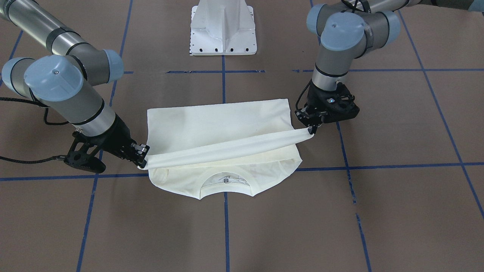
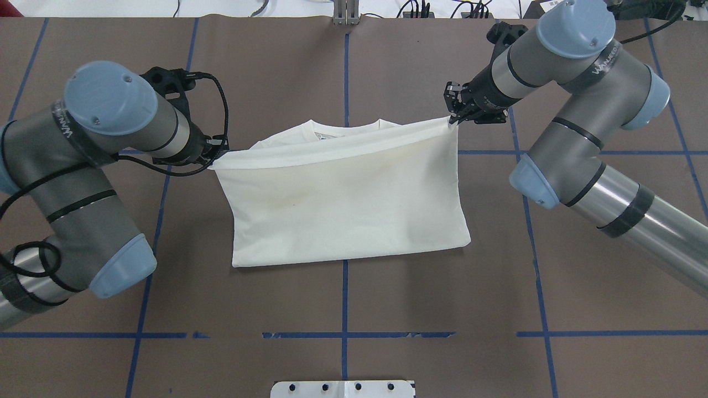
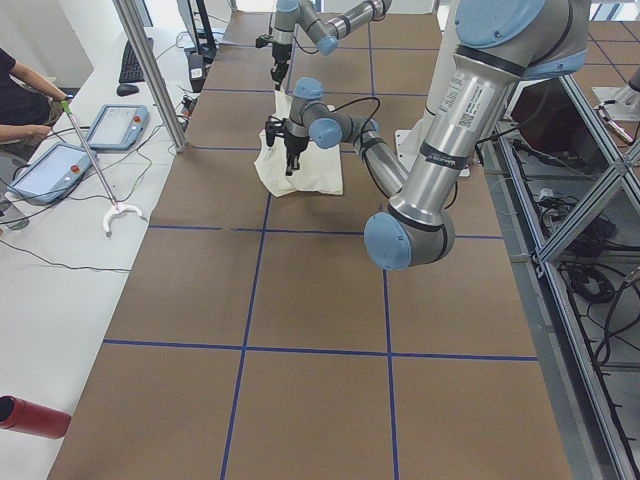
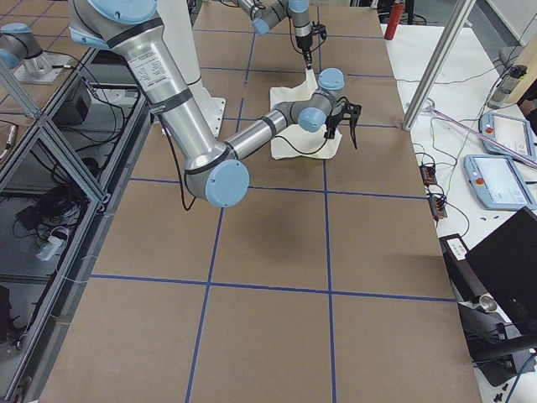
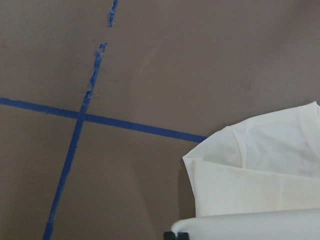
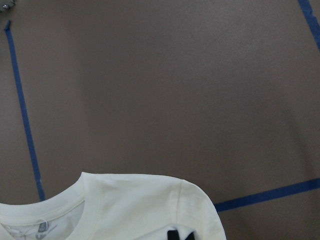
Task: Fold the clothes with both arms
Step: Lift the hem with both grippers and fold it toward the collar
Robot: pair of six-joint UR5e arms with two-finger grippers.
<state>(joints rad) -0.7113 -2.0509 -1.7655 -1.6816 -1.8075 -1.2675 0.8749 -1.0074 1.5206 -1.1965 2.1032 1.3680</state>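
Observation:
The cream T-shirt (image 2: 343, 199) lies folded on the brown table, plain side up; the cat print is hidden. Its collar (image 1: 225, 182) points away from the robot. My left gripper (image 2: 215, 157) is shut on one corner of the upper layer's edge, and my right gripper (image 2: 453, 119) is shut on the other corner. Between them the edge (image 1: 227, 149) is stretched taut and held a little above the shirt, near the collar. In the front-facing view the left gripper (image 1: 312, 130) is on the right and the right gripper (image 1: 143, 160) on the left. The wrist views show the shirt's shoulder (image 5: 250, 150) and collar (image 6: 100, 210) below.
The white pedestal base (image 1: 223, 28) stands at the robot's side of the table. Blue tape lines (image 2: 344, 287) cross the brown surface. In the left side view an operator's desk with tablets (image 3: 60, 160) runs along the table's left side.

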